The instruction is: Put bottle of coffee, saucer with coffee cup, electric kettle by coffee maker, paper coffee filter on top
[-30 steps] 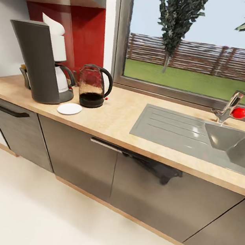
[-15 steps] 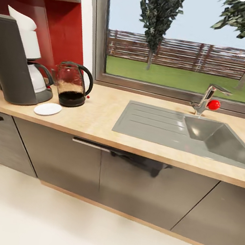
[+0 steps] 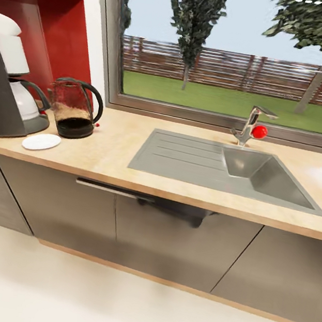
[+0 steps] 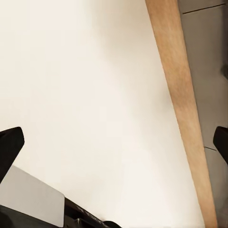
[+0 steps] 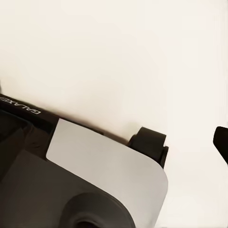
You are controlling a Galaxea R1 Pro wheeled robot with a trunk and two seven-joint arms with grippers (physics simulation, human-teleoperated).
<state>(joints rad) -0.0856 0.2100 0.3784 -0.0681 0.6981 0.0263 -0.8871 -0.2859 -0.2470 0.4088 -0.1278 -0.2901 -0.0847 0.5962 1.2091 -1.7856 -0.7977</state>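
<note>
The coffee maker (image 3: 1, 97) is seen at the far end of the bench (image 3: 130, 156), under the red back panel (image 3: 61, 34). A white rounded shape sits at its top, but whether this is the paper filter cannot be told. The kettle (image 3: 74, 109) stands just beside the coffee maker, on the side toward the sink (image 3: 223, 166). The saucer (image 3: 41, 141) lies in front of the coffee maker, close to the bench's front edge, and is bare. The sink is set well apart from the coffee maker, with a tap (image 3: 252, 125) behind it under the window (image 3: 242, 54).

In the left wrist view, the fingers (image 4: 9, 149) of the left gripper (image 4: 114, 147) are held wide over pale floor (image 4: 95, 71), with nothing between them. In the right wrist view one dark fingertip (image 5: 222, 142) of the right gripper is seen at the frame's edge above the robot's own body (image 5: 95, 175); how wide these fingers stand cannot be told.

The cup step is judged undone, since the saucer carries nothing. The main risk lies in the saucer's place: being so near the edge, it could be pushed off by a cup set down off-centre or by an arm brushing past. The kettle could also be knocked, as little room is left between it and the coffee maker.
</note>
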